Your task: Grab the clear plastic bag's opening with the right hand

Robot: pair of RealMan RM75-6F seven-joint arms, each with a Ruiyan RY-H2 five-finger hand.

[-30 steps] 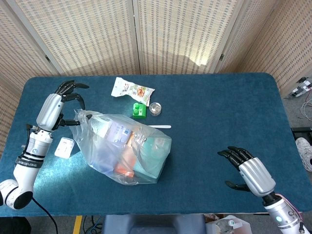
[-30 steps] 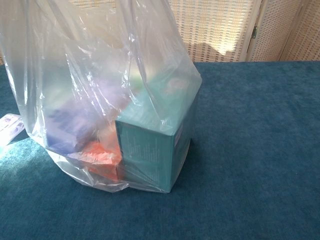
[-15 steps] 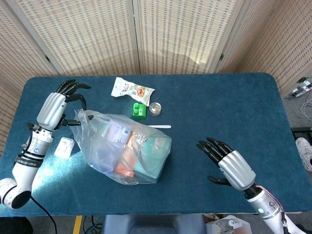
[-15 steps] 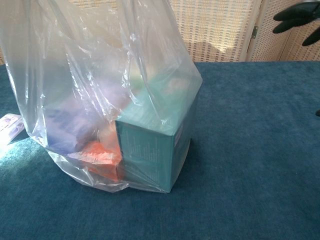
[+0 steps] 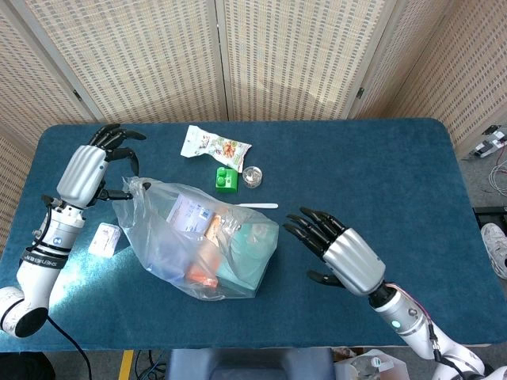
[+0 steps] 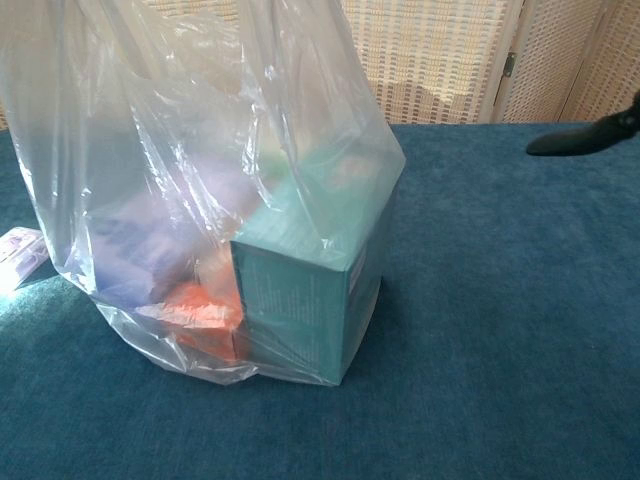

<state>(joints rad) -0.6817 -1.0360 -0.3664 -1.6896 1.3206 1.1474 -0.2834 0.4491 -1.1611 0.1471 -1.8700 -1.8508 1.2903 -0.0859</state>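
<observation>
The grab is not yet made: my right hand (image 5: 342, 255) hovers with fingers spread and empty, just beside the bag (image 5: 198, 241), which sits left of the worktop's (image 5: 380, 174) centre. My left hand (image 5: 93, 166) pinches the bag's far-left rim; reaching the opening (image 5: 146, 190) remains.

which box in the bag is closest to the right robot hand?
The teal box, at the bag's right end facing the right robot hand. The orange box and the white-labelled one lie further left inside.
</observation>
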